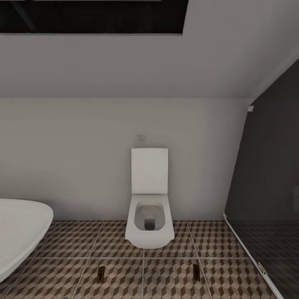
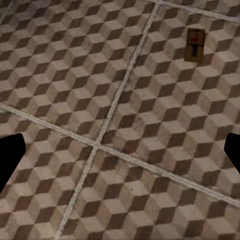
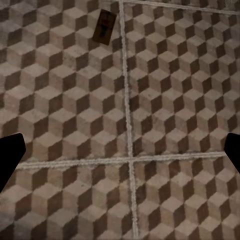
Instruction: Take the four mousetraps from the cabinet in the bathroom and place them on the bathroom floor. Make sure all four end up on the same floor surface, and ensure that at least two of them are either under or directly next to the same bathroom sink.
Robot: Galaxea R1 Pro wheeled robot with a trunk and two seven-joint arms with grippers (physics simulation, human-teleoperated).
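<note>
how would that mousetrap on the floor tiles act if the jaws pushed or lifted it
The mousetrap is a thin flat board, so it would probably slide across the smooth bathroom floor rather than roll or tip. It looks stiff and light. Lying flush, its edges may be hard to grip.

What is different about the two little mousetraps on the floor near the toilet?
In the head view, the left mousetrap lies in front of the toilet on its bathtub side, while the right mousetrap lies on its dark glass wall side. The left mousetrap sits slightly nearer the camera than the right one. Both are small, dark and flat, lying lengthwise on the same cube-patterned bathroom floor, neither touching the toilet.
</note>
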